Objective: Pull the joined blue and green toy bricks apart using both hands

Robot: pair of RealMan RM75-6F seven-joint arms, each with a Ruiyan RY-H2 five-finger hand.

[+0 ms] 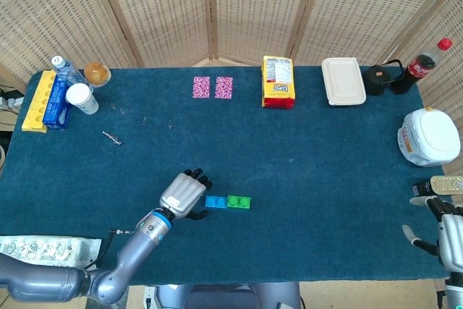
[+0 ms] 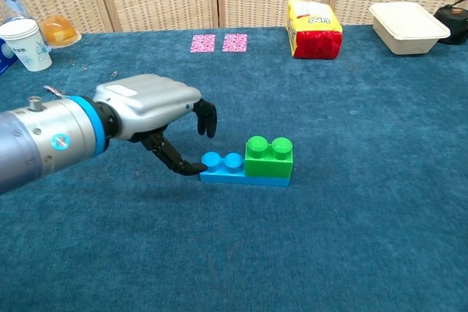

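The joined bricks lie near the table's front middle: a flat blue brick [image 2: 223,166] [image 1: 215,201] with a green brick [image 2: 269,156] [image 1: 238,201] stacked on its right half. My left hand [image 2: 157,111] [image 1: 185,195] hovers just left of them, fingers apart and curved above the blue end, thumb tip touching or nearly touching the blue brick's left edge. It holds nothing. My right hand [image 1: 450,235] sits at the table's right front corner, far from the bricks, partly cut off by the frame edge; it shows only in the head view.
At the back stand two pink cards [image 1: 213,87], a yellow snack bag [image 1: 278,82], a white lidded box [image 1: 343,81] and a cola bottle [image 1: 423,64]. A paper cup [image 2: 25,44], yellow tray [image 1: 36,100] and small metal bits [image 1: 112,137] sit back left. A white container [image 1: 430,137] lies right.
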